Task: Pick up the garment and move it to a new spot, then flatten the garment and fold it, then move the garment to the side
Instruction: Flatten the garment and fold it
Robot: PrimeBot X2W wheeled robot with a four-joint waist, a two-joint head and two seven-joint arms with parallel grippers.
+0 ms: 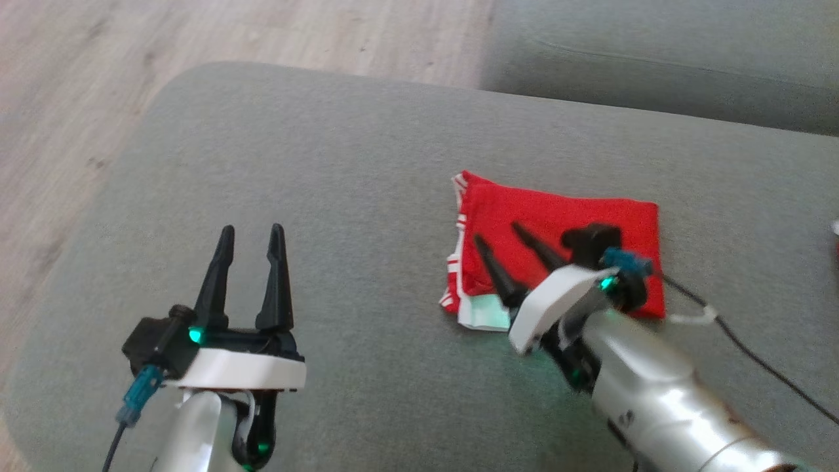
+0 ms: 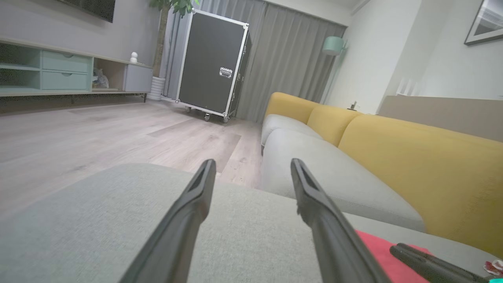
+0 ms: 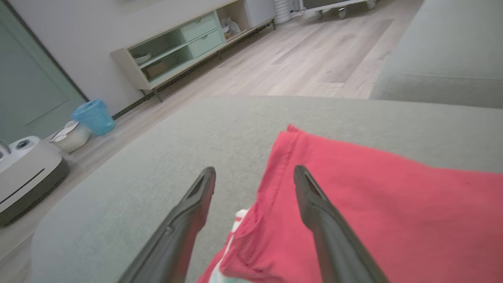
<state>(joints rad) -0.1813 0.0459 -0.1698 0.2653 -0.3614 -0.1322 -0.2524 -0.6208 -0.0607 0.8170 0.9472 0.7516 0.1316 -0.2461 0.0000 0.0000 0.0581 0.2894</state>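
Note:
The garment (image 1: pixel 564 216) is red with white trim, folded into a flat rectangle on the grey cushion (image 1: pixel 328 164), right of centre. My right gripper (image 1: pixel 501 233) hovers over its left part, fingers spread and open, nothing between them. In the right wrist view the garment (image 3: pixel 373 196) lies under and right of the right gripper (image 3: pixel 254 175). My left gripper (image 1: pixel 252 235) stands open over bare cushion at the lower left, well apart from the cloth. The left wrist view shows the left gripper (image 2: pixel 253 167) open, with a corner of the garment (image 2: pixel 377 251) at lower right.
Wooden floor (image 1: pixel 78 98) lies beyond the cushion's left and far edges. Another grey seat (image 1: pixel 655 52) adjoins at the back right. A black cable (image 1: pixel 754 354) trails from my right arm. A yellow sofa back (image 2: pixel 412 157) and a black case (image 2: pixel 212 63) stand farther off.

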